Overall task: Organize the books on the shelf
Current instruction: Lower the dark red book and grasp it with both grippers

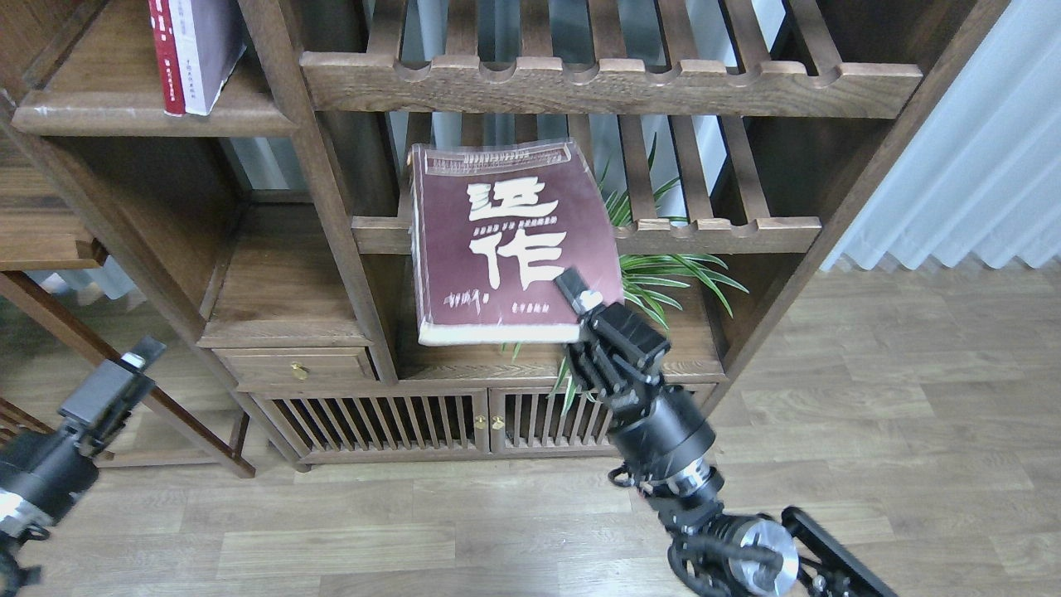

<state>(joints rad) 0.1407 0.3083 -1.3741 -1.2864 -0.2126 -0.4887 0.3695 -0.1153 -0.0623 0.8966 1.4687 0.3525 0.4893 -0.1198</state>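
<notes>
Head view: right gripper [578, 305] clamps maroon book [506, 240] — aloft; left gripper [137, 356] idle.

Glossy maroon paper cover of the book [506, 240], matt grainy dark wood of the shelf [149, 104].

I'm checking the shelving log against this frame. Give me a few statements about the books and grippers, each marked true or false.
1. The right gripper holds the maroon book by its lower right corner. True.
2. The maroon book stands upright on the solid shelf. False: it is held in the air in front of the slatted racks, cover facing the camera.
3. A red book and a pale lavender-white book stand side by side on the solid shelf at upper left. True.
4. The left gripper grips a book. False: it holds nothing, low at left.
</notes>
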